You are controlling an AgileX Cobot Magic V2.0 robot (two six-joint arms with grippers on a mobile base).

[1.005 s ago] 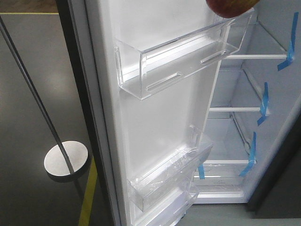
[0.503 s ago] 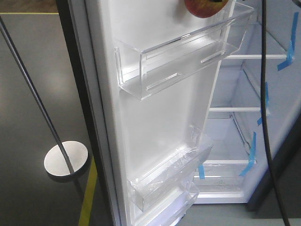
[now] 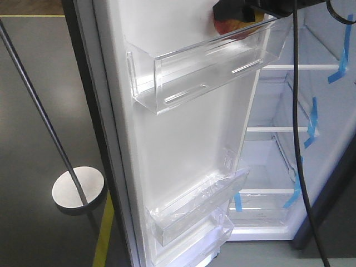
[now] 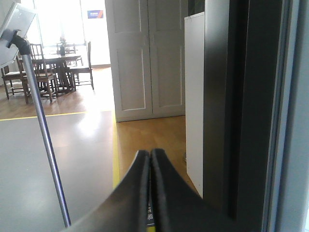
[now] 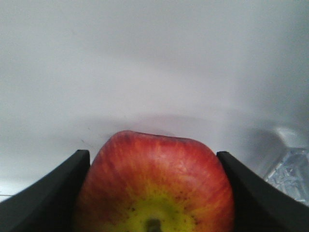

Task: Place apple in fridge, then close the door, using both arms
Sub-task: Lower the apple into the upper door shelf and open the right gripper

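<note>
Lowered since before, the apple (image 3: 229, 29) sits half hidden inside the door (image 3: 183, 144)'s top bin (image 3: 183, 75), clamped by the right gripper (image 5: 153, 162), which is cropped at the frame edge; the left gripper (image 4: 149, 159) is pressed together.

Apple at the door's top bin
The apple (image 3: 232, 30) sits between the right end effector's (image 3: 240, 8) fingers at the right end of the upper bin (image 3: 189, 75) on the door (image 3: 189, 139). The fridge (image 3: 328, 111) lies right, a floor stand (image 3: 78, 190) left.
</note>
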